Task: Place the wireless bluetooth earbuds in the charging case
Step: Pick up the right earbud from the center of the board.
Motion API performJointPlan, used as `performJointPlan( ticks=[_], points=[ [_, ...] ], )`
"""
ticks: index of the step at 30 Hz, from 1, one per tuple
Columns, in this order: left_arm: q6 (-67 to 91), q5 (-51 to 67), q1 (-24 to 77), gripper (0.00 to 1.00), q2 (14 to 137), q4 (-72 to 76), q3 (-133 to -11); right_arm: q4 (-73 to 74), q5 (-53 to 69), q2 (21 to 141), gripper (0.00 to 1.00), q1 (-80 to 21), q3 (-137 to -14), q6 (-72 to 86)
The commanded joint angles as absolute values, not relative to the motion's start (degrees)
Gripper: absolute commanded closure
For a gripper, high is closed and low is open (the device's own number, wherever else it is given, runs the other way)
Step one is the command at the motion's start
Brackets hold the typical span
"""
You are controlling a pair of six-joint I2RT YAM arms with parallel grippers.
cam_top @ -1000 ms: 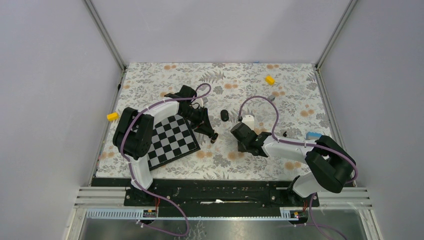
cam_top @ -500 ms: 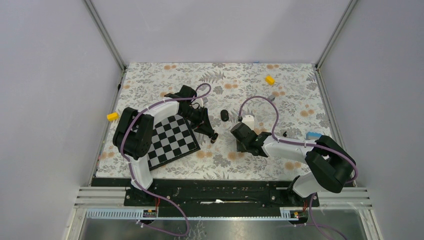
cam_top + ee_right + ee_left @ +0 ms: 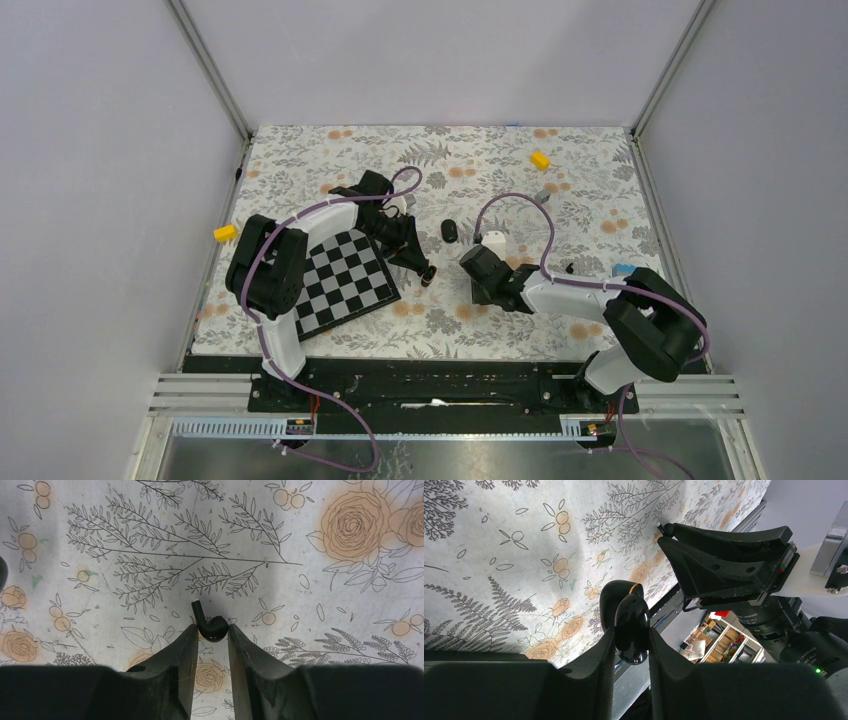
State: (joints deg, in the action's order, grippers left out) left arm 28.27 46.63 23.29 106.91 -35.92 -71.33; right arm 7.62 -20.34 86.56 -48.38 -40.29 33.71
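On the left, the left gripper (image 3: 424,271) has its jaws nearly closed and squeezes the charging case (image 3: 631,625) between them. The case is held up off the flowery mat (image 3: 500,160). Its long side runs the same way as the fingers, and its lid looks open, with an orange edge showing. Just to the right, with a small gap between them, is the right gripper (image 3: 210,632). Its jaws are only a little apart, and the very tips look pinched on one earbud (image 3: 214,625). The round part sits between the tips, and the little stem points away from the gripper and to the left. I cannot tell if the bud is lifted or resting on the mat. So the case is to the left of the bud, and the right arm has to bring it across. I count one case and two earbuds. The second bud lies on the mat to the right.
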Motion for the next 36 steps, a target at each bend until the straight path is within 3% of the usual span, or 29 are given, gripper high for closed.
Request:
performJointPlan(
  ticks=[1, 18, 25, 36],
  points=[
    [27.5, 46.6, 23.4, 1.00, 106.1, -34.7, -72.9, 6.1, -20.3, 87.9, 0.66, -48.3, -39.8, 33.5],
    [25.9, 39.9, 23.8, 1.00, 104.7, -34.7, -74.1, 9.6, -18.7, 78.3, 0.86, -48.3, -39.0, 29.9],
    [23.3, 34.2, 25.7, 1.00, 102.1, -34.1, -76.7, 13.3, -15.8, 75.0, 0.86, -48.3, -40.6, 29.0],
    [23.6, 22.5, 33.8, 1.00, 95.1, -21.5, -70.7, 24.8, -10.5, 73.4, 0.86, -48.4, -49.2, 26.3]
  ],
)
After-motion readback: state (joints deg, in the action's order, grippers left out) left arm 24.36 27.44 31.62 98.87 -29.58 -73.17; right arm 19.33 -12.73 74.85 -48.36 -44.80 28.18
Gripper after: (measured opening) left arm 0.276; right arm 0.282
